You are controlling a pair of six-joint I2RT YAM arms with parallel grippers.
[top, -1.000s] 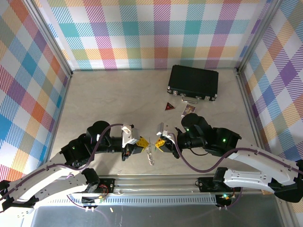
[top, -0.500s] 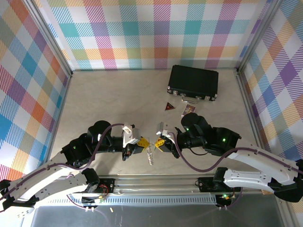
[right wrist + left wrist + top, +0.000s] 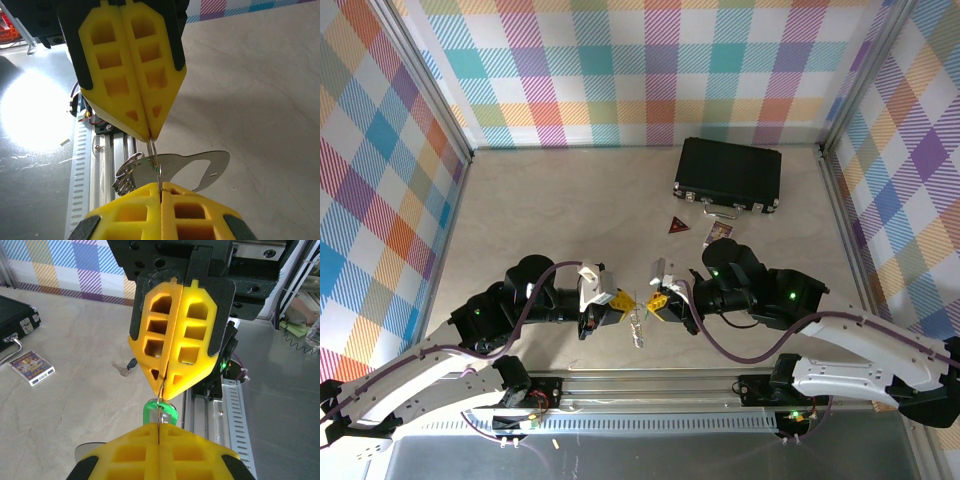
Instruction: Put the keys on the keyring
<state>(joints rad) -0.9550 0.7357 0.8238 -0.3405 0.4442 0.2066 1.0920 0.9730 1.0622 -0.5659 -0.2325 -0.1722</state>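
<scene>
While both arms meet tip to tip at the near-centre of the table (image 3: 550, 210), the left gripper (image 3: 620, 302) and right gripper (image 3: 657, 303) are each clenched, jaws fully together, on the thin wire of the keyring (image 3: 638, 326), held well above the surface betw. them. Left wrist view: green-headed key (image 3: 170, 415) sits at the wire, right by the left fingertips; whether it is threaded on, cannot tell. Black-headed key (image 3: 127, 366) lies flat on the table, apart from both grippers, beyond the right one. Right wrist view: a flat silvery tag (image 3: 200, 167) and a coil of rings (image 3: 127, 175) hang by the pinched wire. Surface: pale beige, marble-look, matt. Black case (image 3: 728, 173) lies far right near the back wall, handle toward the arms; dark red triangular piece (image 3: 677, 226) and small patterned card (image 3: 717, 233) lie just in front of it, near each other, not touching. Room: pastel plaid cloth walls (image 3: 620, 70) on three sides, aluminium frame posts (image 3: 430, 90) at the corners. Perforated metal rail (image 3: 650, 385) runs along the near edge under the arm bases, w/ grey sheet metal (image 3: 620, 450) beyond it.
</scene>
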